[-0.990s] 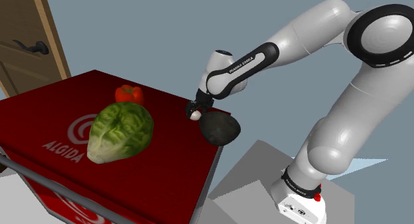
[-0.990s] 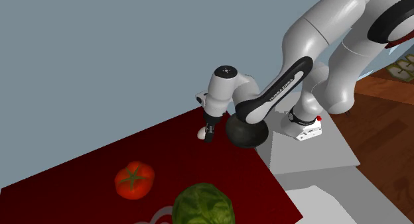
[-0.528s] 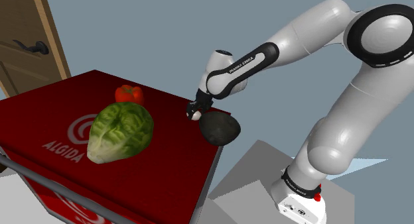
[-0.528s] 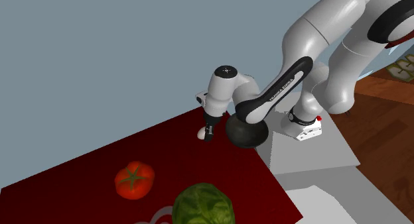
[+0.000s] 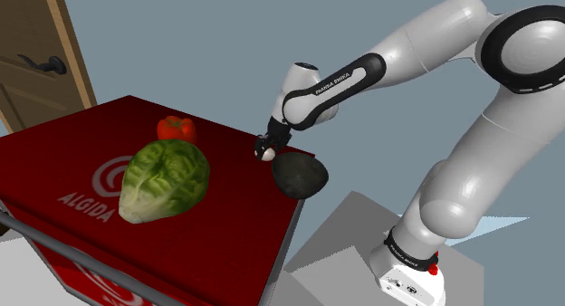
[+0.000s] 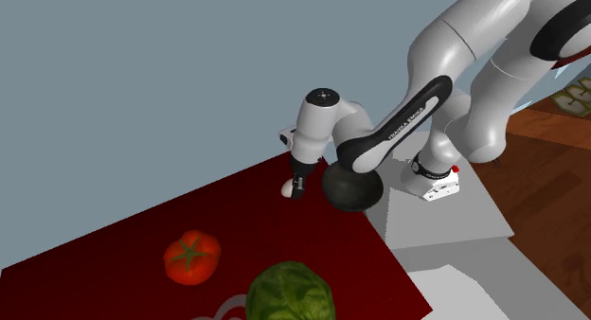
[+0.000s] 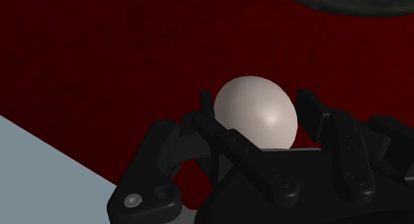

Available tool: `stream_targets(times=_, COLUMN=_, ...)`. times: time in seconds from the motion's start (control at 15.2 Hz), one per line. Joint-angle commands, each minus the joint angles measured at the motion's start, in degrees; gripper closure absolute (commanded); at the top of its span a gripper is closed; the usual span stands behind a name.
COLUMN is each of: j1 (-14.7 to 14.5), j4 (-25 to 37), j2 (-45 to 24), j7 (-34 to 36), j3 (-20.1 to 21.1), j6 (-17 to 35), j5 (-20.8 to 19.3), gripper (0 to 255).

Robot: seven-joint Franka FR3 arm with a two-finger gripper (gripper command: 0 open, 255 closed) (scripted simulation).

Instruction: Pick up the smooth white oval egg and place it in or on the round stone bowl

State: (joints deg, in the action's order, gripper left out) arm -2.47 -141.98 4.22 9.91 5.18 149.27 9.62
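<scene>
The white egg (image 7: 255, 113) is sitting clasped between the black gripper's (image 5: 268, 149) two fingers, just beside the dark round bowl (image 5: 301, 176), near the red top's (image 5: 237, 215) edge. The lettuce (image 5: 165, 177) and tomato (image 5: 176, 129) are lying well apart from it.

Arm (image 5: 453, 191): glossy white rounded links w/ dark bands at the jts. Black-edged white forearm strip carries dark "FRANKA EMIKA" lettering (image 5: 331, 84). Big round white end cap (image 5: 530, 43) w/ a black ring marked with white dashes. Wrist housing (image 6: 322, 115) is white, small dark dot on top. Base collar (image 5: 412, 251) is black w/ tiny white print. White base plate (image 5: 407, 284) has a red dot (image 5: 434, 269). Gripper (image 5: 266, 149) is all black, matte, blocky. Fingers (image 7: 219, 133) are angular, and round screw heads (image 7: 133, 201) sit in the gripper body.
</scene>
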Motion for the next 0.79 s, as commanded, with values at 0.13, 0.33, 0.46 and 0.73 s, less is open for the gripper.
stream_targets(times=0.13, j1=0.1, j4=0.9, j2=2.4, j7=0.4, j3=-0.1, j6=-3.3, j5=-0.4, gripper=255)
stream_targets(times=0.33, j1=0.2, j4=1.8, j2=4.0, j7=0.7, j3=-0.1, j6=-5.8, j5=-0.7, gripper=255)
stream_targets(times=0.46, j1=0.3, j4=2.5, j2=5.0, j7=1.0, j3=-0.2, j6=-7.5, j5=-0.8, gripper=255)
stream_targets(times=0.73, j1=0.4, j4=4.0, j2=6.8, j7=1.4, j3=-0.2, j6=-10.8, j5=-1.2, gripper=255)
